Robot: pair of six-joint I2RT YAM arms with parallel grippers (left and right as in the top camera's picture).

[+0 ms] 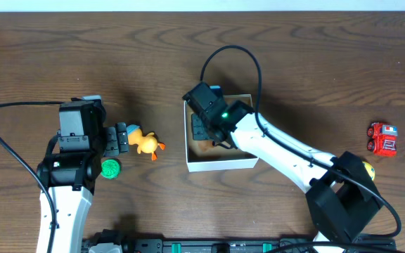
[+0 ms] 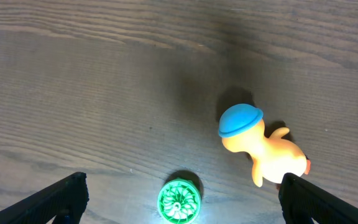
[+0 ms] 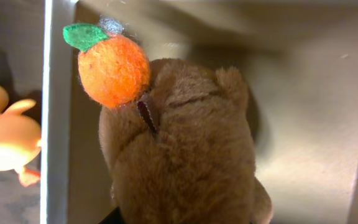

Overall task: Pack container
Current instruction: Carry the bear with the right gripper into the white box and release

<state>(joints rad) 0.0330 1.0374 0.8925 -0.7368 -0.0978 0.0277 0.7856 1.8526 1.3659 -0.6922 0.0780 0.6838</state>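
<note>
Right gripper [image 1: 213, 130] is down in the box [image 1: 220, 166], middle of the table [image 1: 48, 56], with the plush bear [image 3: 185, 162]; can't tell if it's gripping. Pulling up could drag the bear out with it. Left gripper [image 1: 120, 138] hangs wide open by the duck [image 1: 146, 143].

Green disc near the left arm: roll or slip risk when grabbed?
Disc looks like hard, glossy plastic, so probably stiff, light and a bit slippery. It lies flat on the table, so a push should slide it; tipped on edge, its round rim would likely roll.
</note>
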